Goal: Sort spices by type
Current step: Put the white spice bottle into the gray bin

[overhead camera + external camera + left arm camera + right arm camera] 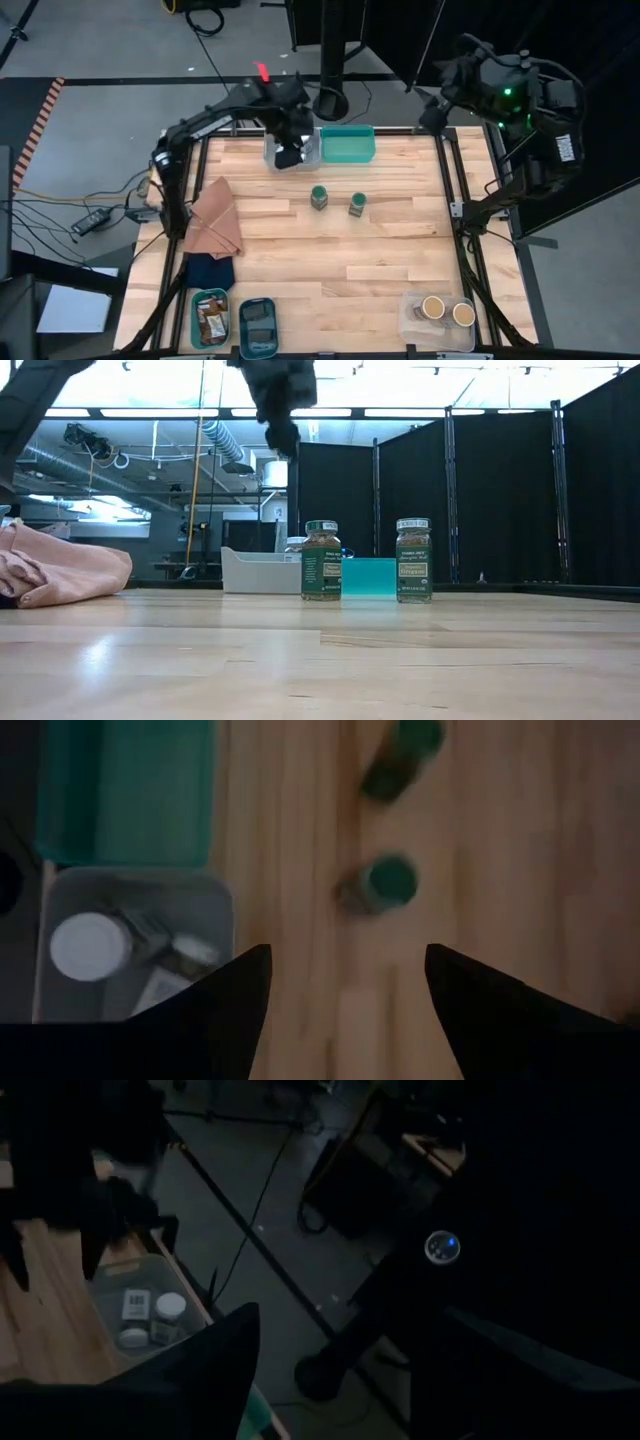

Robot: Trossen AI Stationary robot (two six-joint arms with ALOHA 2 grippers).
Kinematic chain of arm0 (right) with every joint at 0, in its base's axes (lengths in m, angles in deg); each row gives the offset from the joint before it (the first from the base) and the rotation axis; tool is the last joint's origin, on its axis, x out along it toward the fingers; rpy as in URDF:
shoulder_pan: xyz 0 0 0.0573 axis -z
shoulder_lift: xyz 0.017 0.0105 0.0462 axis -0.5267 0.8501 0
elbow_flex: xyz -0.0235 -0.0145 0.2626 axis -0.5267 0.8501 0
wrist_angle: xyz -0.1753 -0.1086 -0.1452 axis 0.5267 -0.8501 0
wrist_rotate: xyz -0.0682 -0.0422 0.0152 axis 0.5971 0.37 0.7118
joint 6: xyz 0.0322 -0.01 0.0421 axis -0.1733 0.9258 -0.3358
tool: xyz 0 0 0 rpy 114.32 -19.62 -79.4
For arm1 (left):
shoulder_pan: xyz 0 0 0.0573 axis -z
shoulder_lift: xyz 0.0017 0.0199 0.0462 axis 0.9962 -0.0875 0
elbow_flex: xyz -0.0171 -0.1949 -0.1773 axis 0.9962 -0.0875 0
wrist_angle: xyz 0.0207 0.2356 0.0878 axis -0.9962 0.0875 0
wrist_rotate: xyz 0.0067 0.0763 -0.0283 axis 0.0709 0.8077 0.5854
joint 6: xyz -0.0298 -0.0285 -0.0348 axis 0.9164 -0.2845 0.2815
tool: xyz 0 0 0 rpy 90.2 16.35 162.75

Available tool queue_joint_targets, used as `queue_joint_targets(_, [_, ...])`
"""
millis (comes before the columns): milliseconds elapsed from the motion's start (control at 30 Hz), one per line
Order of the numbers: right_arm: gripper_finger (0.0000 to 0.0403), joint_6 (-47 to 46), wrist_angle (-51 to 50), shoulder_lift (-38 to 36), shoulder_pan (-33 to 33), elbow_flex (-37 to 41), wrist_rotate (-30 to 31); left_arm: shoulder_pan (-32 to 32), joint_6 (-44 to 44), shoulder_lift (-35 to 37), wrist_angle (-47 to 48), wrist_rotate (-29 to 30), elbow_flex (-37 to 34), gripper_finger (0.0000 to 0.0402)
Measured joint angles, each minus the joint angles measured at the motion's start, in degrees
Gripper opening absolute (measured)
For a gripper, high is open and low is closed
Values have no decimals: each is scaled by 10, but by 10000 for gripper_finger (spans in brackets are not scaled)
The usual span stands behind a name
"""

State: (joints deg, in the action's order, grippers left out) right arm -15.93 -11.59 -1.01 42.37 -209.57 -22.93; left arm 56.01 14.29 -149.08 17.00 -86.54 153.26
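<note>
Two green-lidded jars [319,197] [357,204] stand mid-table, open wood all around them.

Two dark jointed arms; the right arm [510,95] shows a green light and white lettering.

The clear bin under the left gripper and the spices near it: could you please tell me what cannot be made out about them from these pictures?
- Clear bin, high view: the left gripper hangs over it and covers its contents.
- Same bin, left wrist view: a white-lidded jar shows, but the items beside it are blurred and partly behind a finger.
- Two green-lidded jars, low view: label print too small to read.
- Teal bin, low view: the jars hide its ends.
</note>
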Motion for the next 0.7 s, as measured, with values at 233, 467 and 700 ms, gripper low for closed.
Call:
queue_joint_targets(233, [307,-22,-12,4,0,0,-2,-56,-88,-38,-48,-8,-44,265])
queue_joint_targets(467, [308,-23,-37,21,0,1,-2,-88,-149,-41,-67,-19,-149,240])
queue_joint_targets(700, [307,-23,-41,28,0,1,-2,-84,-184,-41,-155,33,-226,224])
